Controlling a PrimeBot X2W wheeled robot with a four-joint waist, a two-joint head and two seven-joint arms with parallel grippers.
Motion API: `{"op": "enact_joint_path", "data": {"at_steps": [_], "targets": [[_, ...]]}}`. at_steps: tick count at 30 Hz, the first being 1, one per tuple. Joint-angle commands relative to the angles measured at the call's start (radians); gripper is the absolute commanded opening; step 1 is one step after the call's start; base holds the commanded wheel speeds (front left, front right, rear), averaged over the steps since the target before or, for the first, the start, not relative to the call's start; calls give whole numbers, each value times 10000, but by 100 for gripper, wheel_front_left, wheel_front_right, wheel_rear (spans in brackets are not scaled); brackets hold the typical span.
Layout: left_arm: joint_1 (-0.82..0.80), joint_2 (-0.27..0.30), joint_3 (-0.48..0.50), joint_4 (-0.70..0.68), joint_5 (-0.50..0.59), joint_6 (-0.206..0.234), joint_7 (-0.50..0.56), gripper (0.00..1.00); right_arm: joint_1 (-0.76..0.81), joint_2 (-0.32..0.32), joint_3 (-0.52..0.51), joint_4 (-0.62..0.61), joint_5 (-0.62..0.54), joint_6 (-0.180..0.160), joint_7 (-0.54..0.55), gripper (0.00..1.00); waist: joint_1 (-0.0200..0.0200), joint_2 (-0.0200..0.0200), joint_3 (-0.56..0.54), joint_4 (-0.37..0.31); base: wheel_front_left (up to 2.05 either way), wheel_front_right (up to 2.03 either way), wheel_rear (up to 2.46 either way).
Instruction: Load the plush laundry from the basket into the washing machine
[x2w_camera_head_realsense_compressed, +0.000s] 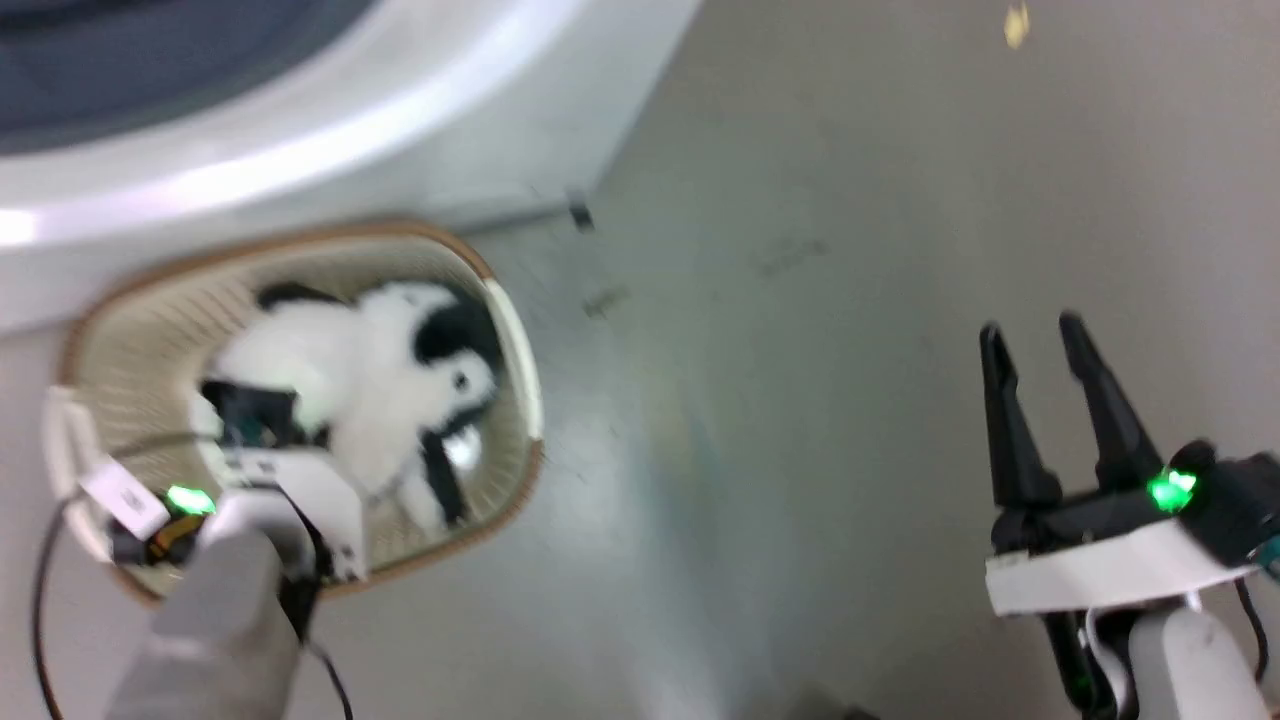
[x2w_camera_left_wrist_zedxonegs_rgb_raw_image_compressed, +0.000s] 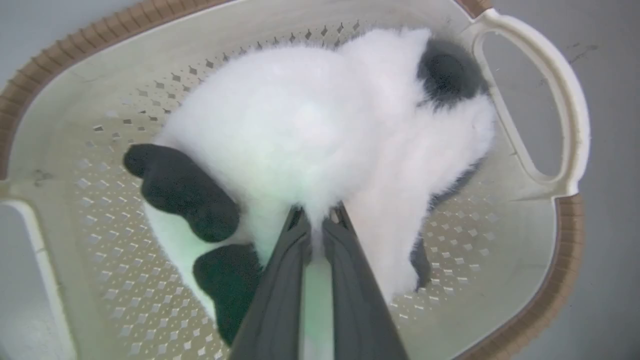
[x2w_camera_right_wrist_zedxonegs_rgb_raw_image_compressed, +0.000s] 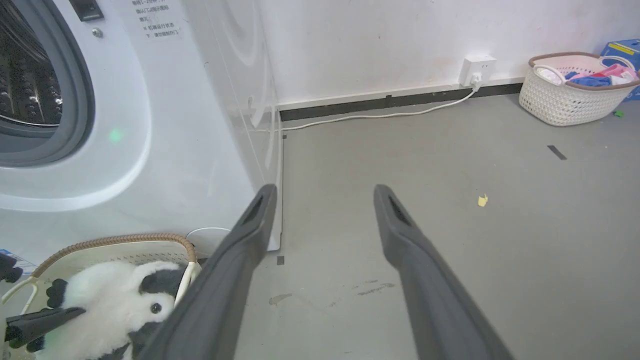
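Inside the basket (x2w_camera_left_wrist_zedxonegs_rgb_raw_image_compressed: 565, 260) my left pincer (x2w_camera_left_wrist_zedxonegs_rgb_raw_image_compressed: 316, 215) pinched the white fur of the stuffed toy (x2w_camera_left_wrist_zedxonegs_rgb_raw_image_compressed: 310, 130), while my right pincer (x2w_camera_head_realsense_compressed: 1030, 332) hung spread over the floor (x2w_camera_head_realsense_compressed: 800, 400), well apart from the basket.

Left gripper (x2w_camera_left_wrist_zedxonegs_rgb_raw_image_compressed: 315, 217) is angled down off its pale forearm, fingers nearly together, pinching a tuft of the plush laundry (x2w_camera_left_wrist_zedxonegs_rgb_raw_image_compressed: 310, 125). Right gripper (x2w_camera_head_realsense_compressed: 1030, 335) hangs out to the side, fingers spread wide.

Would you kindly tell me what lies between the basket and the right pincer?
Nothing stands there: in the head view, bare grey floor runs from the basket across to the right pincer.
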Motion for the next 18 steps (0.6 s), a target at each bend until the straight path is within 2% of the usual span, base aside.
{"op": "enact_joint_path", "data": {"at_steps": [1,6,12,18], "targets": [[340,-120,-1,-118,-60,-59,-203,0,224,-8,-51,114,-181,-9,-44,100,0,-1,-1483,875,0,0,0],[1361,-506,159,-1135,-256,-117,-396,0,572,-8,-81,301,-541,-9,-44,100,0,-1,-2873,1375,0,0,0],[3407,-698,810,-4825,-43,329,-404,0,935,-8,-265,420,-691,-9,-44,100,0,-1,-3885,1806,0,0,0],[4717,-881,1569,-8062,261,633,-406,0,1136,-8,-232,366,-728,-9,-44,100,0,-1,-3975,1934,0,0,0]]}}
